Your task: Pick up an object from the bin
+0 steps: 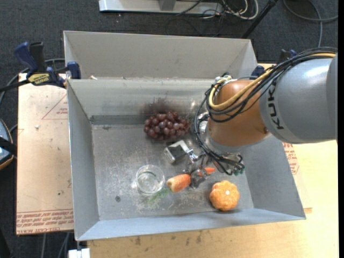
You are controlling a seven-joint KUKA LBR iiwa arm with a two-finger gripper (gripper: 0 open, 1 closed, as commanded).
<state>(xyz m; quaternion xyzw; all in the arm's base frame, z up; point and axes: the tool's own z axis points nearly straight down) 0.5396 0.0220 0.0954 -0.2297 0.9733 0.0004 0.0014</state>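
Four things lie in the grey bin point(80, 144): dark grapes point(165, 125) near the back wall, then a clear glass point(149, 178), a small carrot point(179, 183) and an orange round fruit point(224, 195) toward the front. The gripper point(198, 172) hangs low over the carrot's middle, perhaps touching it. Whether it is spread or closed cannot be told.

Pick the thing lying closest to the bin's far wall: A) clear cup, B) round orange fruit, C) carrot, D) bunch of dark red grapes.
D: the bunch of dark red grapes lies right by the far wall, while the clear cup, carrot and round orange fruit lie toward the near side.
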